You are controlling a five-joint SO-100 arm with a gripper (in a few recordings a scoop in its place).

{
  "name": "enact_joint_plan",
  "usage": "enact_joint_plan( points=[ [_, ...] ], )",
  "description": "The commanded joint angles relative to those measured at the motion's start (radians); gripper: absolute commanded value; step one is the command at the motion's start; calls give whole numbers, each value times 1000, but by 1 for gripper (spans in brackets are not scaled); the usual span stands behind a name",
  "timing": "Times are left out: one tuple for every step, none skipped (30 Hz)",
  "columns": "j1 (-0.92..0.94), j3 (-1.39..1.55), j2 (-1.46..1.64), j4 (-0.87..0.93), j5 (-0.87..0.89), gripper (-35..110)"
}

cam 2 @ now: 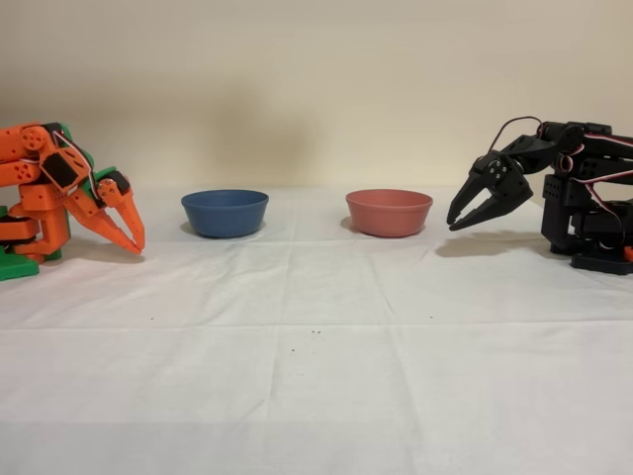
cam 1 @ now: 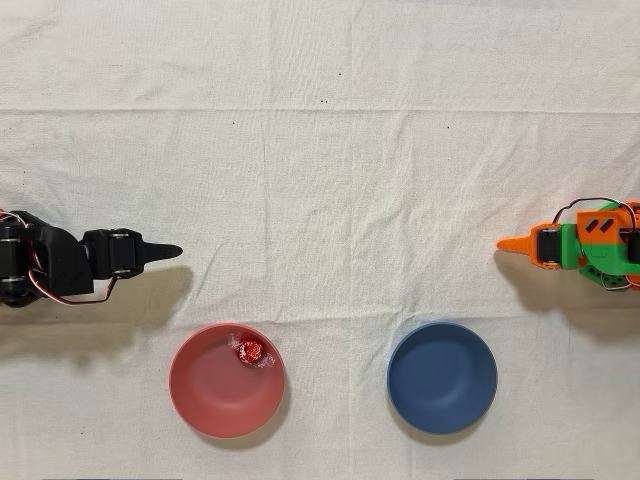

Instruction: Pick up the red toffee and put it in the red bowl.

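Presently, item one: gripper [cam 2: 456, 221] of the black arm [cam 2: 579, 193]. In the fixed view it hangs above the cloth [cam 2: 316, 376], fingers slanting down and toward the red bowl [cam 2: 389, 212], tips a little apart with nothing between them; it stands clear of the bowl's right side. The arm is folded back low over its base at the right edge. In the overhead view the gripper [cam 1: 170, 250] shows as a single dark point aimed right, and the gap between the fingers cannot be seen there; the arm [cam 1: 45, 265] lies at the left edge, above and left of the red bowl [cam 1: 205, 395].

Item two: toffee [cam 1: 249, 350]. Seen only from overhead, it lies inside the red bowl, against the upper right part of the inner wall. Its clear wrapper ends run roughly from upper left to lower right, so that is its long axis. From the side the bowl's wall hides it altogether.

Item three: blue bowl [cam 1: 442, 377], well apart from the red one, to its right overhead and to its left [cam 2: 225, 212] in the fixed view.

Item four: orange arm [cam 1: 585, 245], idle, at the opposite edge of the cloth.
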Motion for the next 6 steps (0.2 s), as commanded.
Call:
enact_joint_plan(
  points=[
    [9,20,11,15,5,1],
    [9,20,11,15,5,1],
    [9,20,11,15,5,1],
    [9,20,11,15,5,1],
    [9,20,11,15,5,1],
    [9,20,11,15,5,1]
  ],
)
